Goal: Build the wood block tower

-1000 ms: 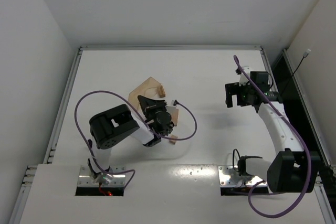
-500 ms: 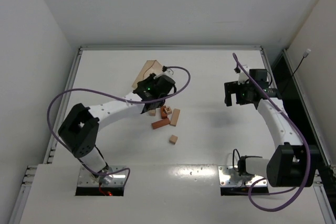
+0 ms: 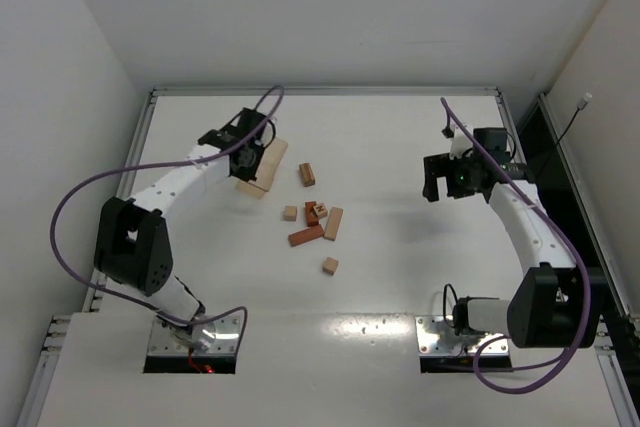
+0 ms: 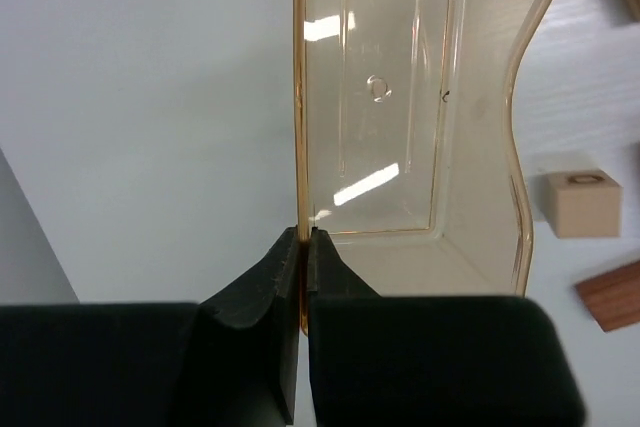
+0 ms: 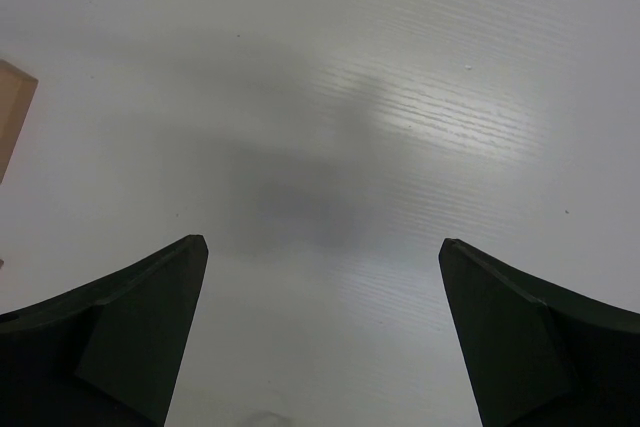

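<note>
Several wood blocks lie loose on the table's middle: a tan bar (image 3: 307, 174), a tan cube (image 3: 290, 213), a tan cube with a dark letter (image 3: 314, 212), a tan bar (image 3: 333, 223), a reddish bar (image 3: 306, 236) and a tan cube (image 3: 330, 266). No tower stands in any view. My left gripper (image 3: 245, 154) (image 4: 303, 237) is shut on the thin wall of a clear amber tray (image 4: 400, 97) (image 3: 268, 165), left of the blocks. A tan cube (image 4: 583, 203) and a reddish block (image 4: 612, 294) show beyond the tray. My right gripper (image 3: 440, 182) (image 5: 322, 257) hangs open over bare table to the blocks' right.
The white table has a raised metal rim (image 3: 325, 91) along its far and side edges. A tan block's edge (image 5: 10, 117) shows at the left of the right wrist view. Purple cables (image 3: 75, 197) loop from both arms.
My left arm has moved a little to the left, carrying the amber tray. The blocks it covered now lie exposed. The right arm has hardly moved.
</note>
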Robot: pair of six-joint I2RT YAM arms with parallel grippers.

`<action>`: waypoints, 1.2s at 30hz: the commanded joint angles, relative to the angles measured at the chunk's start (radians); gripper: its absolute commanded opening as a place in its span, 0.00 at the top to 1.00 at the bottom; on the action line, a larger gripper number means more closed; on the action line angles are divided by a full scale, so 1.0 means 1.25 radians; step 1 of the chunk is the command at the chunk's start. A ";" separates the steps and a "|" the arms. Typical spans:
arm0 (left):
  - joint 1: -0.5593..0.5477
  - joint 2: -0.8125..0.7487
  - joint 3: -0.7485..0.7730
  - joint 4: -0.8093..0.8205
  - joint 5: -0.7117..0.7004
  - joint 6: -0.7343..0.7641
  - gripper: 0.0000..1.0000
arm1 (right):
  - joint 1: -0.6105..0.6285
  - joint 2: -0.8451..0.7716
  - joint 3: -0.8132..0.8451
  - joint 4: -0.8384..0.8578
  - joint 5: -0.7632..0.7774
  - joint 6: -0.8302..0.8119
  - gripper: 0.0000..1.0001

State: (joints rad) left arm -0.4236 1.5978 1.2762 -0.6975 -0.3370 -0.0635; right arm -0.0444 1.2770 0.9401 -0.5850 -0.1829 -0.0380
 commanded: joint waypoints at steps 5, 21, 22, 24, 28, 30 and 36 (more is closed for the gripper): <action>0.182 0.015 0.079 0.023 0.051 0.005 1.00 | -0.004 0.013 0.037 0.009 -0.087 -0.026 0.01; 0.518 0.336 0.366 0.029 0.337 0.106 1.00 | -0.004 0.029 0.022 0.002 -0.162 -0.048 0.01; 0.541 0.368 0.405 -0.006 0.359 0.122 1.00 | -0.004 0.029 0.022 0.002 -0.169 -0.048 0.01; 0.567 0.428 0.479 -0.033 0.408 0.139 1.00 | -0.004 0.029 0.022 0.002 -0.180 -0.048 0.01; 0.603 0.561 0.662 -0.106 0.464 0.183 1.00 | -0.004 0.029 0.022 0.002 -0.187 -0.056 0.01; 0.603 0.611 0.736 -0.130 0.456 0.213 1.00 | -0.004 0.036 0.022 0.002 -0.187 -0.056 0.01; 0.603 0.620 0.696 -0.096 0.398 0.225 1.00 | -0.004 0.044 0.022 0.002 -0.187 -0.056 0.01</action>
State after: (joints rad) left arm 0.3367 2.3901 2.1517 -0.8120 0.1608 0.1810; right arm -0.0444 1.3220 0.9413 -0.6037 -0.3836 -0.0910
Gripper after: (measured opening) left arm 0.009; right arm 0.992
